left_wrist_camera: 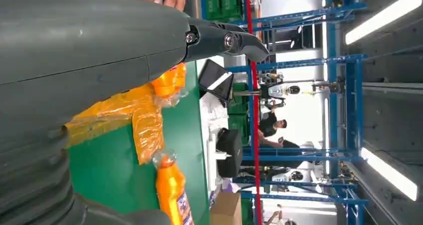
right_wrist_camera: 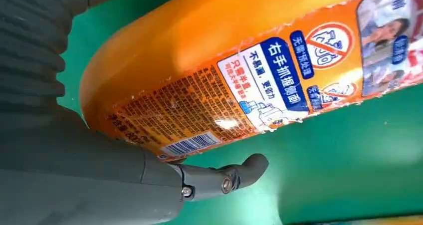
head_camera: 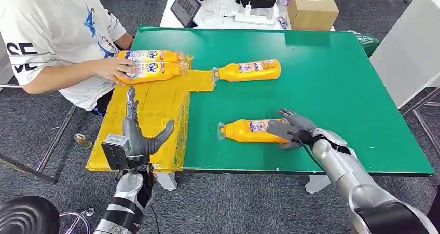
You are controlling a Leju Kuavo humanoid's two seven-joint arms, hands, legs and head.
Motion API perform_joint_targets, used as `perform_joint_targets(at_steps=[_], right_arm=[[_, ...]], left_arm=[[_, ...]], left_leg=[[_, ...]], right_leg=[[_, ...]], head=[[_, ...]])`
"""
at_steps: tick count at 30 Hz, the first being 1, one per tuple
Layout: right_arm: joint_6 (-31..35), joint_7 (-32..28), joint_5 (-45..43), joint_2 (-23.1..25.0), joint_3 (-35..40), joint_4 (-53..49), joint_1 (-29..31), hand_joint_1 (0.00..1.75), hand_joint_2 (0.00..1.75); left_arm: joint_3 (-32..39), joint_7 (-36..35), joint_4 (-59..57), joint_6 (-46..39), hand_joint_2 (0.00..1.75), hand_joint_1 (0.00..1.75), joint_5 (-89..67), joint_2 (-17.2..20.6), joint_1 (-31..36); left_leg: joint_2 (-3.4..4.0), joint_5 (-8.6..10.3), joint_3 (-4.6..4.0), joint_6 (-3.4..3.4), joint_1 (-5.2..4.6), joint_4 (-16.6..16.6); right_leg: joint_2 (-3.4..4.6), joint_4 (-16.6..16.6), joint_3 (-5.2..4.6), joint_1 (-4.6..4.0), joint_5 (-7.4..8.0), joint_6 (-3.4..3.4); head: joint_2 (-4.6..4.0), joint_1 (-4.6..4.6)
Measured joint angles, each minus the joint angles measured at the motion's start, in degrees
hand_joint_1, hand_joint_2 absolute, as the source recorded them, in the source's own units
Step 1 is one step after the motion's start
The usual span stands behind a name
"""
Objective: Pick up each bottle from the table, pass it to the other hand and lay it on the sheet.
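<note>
While the left hand (head_camera: 139, 135) is held open at lower left, the near bottle's (head_camera: 249, 131) base is between the right hand's (head_camera: 294, 128) open fingers (head_camera: 287, 113) and thumb.

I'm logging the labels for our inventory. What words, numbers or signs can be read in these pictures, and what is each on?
"右手抓握侧面": blue band on the label of the near bottle at the right hand.
Crossed-out red circle sign: same label.
Barcode and fine orange print: same label, too small to read.
"SE": the person's white shirt, cut off.
Labels on the far bottle and on the two bottles on the sheet: too blurred to read.
</note>
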State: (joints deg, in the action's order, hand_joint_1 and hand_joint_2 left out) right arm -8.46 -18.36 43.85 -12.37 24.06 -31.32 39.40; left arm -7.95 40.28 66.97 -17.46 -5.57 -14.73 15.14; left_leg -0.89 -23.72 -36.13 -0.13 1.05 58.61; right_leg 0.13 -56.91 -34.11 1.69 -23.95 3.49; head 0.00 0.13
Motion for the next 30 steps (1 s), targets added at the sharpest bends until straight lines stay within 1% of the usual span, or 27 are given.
perform_joint_targets(at_steps=[1,2,7,8,10,11,12,13,18,22,24,26,27,30], right_arm=[[0.0,0.0,0.0,0.0,0.3,0.4,0.2,0.00,1.75],[-0.1,0.0,0.0,0.1,0.5,0.8,0.4,0.58,1.75],[-0.2,-1.2,-0.8,0.3,1.3,1.6,0.7,0.58,1.75],[-0.2,-1.4,-0.9,0.3,1.4,1.6,0.7,1.38,1.75],[-0.2,-1.6,-0.9,0.4,1.7,1.7,0.7,1.73,1.75],[-0.2,-1.6,-0.9,0.4,1.7,1.7,0.7,1.75,1.75],[-0.1,-1.6,-0.9,0.5,1.8,1.8,0.7,1.71,1.75],[-0.1,-1.6,-1.0,0.5,1.8,1.8,0.7,1.75,1.75],[0.9,-2.3,-2.1,0.6,1.9,1.9,0.4,1.75,1.75],[4.2,-3.5,-4.0,1.0,2.0,1.8,-0.7,1.75,1.75],[8.4,-5.1,-5.8,1.7,1.8,0.6,-2.1,1.75,1.75],[16.6,-7.6,-8.4,3.1,0.0,-2.6,-5.4,1.75,1.75],[20.6,-8.4,-9.7,4.3,-1.6,-5.5,-7.5,1.75,1.75],[28.5,-11.1,-14.1,8.3,-7.0,-16.8,-13.4,1.75,1.75]], left_arm=[[0.0,0.0,-0.2,0.0,1.75,0.00,0.0,0.0,0.1],[0.0,0.0,-0.4,0.0,1.75,0.00,0.1,0.0,0.1],[-0.1,0.0,-1.7,0.4,1.75,0.00,0.7,-0.1,0.4],[-0.1,0.0,-1.9,0.5,1.75,0.00,0.8,-0.1,0.4],[-0.1,0.0,-2.3,0.8,1.75,0.00,0.8,-0.2,0.5],[-0.1,0.0,-2.5,0.8,1.75,0.00,0.8,-0.2,0.6],[-0.1,0.0,-2.6,0.8,1.75,0.00,0.8,-0.2,0.7],[-0.1,0.0,-2.8,0.9,1.75,0.00,0.8,-0.2,0.7],[-0.1,0.0,-3.5,1.0,1.75,0.00,0.9,-0.5,1.0],[-0.1,0.0,-4.1,1.5,1.75,0.00,1.2,-0.6,1.0],[-0.1,0.0,-4.3,2.0,1.75,0.00,1.4,-0.7,1.0],[-0.1,-0.5,-4.4,2.7,1.75,0.00,2.2,-0.9,1.0],[0.0,-1.3,-4.4,3.5,1.75,0.00,3.2,-1.0,0.9],[0.0,-5.6,-4.4,8.1,1.75,0.00,8.7,-1.1,0.3]], left_leg=[[0.00,0.00,0.00,0.00,0.00,0.0],[0.00,0.00,0.00,0.00,0.00,0.0],[0.00,0.00,0.01,0.00,0.00,0.0],[0.00,0.00,0.01,0.00,0.00,0.0],[0.00,0.00,0.02,0.00,0.00,0.0],[0.00,0.00,0.02,0.00,0.00,0.0],[0.00,0.00,0.02,0.00,0.00,0.0],[0.00,0.00,0.03,0.00,0.00,0.0],[0.00,0.00,0.03,0.00,0.00,0.0],[0.00,0.00,0.03,0.00,0.00,0.0],[-0.02,0.00,0.02,0.00,0.00,0.0],[-0.06,0.00,-0.12,0.00,0.03,0.0],[-0.05,0.00,-0.14,0.00,0.03,0.0],[-0.04,0.00,-0.18,-0.01,0.11,0.0]], right_leg=[[0.00,0.0,0.01,0.00,0.00,0.00],[0.00,0.0,0.01,0.00,0.00,0.00],[0.00,0.0,0.01,0.00,0.00,0.01],[0.00,0.0,0.01,0.00,0.00,0.01],[0.01,0.0,0.01,0.00,0.00,0.01],[0.01,0.0,0.01,0.00,0.00,0.01],[0.01,0.0,0.02,0.00,0.00,0.01],[0.01,0.0,0.02,0.00,0.00,0.01],[0.01,0.0,0.04,0.00,0.00,0.01],[0.01,0.0,0.04,0.00,0.00,0.01],[0.00,0.0,0.05,0.00,0.00,0.01],[-0.03,0.0,0.02,-0.05,0.00,0.01],[-0.02,0.0,-0.04,-0.06,0.00,0.01],[-0.02,0.0,-0.13,-0.12,-0.01,0.00]], head=[[0.00,0.00],[0.00,0.02],[0.00,0.00],[0.00,0.00],[0.00,0.00],[0.00,0.00],[0.00,0.02],[0.00,0.00],[0.00,0.00],[0.00,0.00],[0.00,0.00],[0.00,0.04],[0.00,-0.02],[0.00,0.00]])
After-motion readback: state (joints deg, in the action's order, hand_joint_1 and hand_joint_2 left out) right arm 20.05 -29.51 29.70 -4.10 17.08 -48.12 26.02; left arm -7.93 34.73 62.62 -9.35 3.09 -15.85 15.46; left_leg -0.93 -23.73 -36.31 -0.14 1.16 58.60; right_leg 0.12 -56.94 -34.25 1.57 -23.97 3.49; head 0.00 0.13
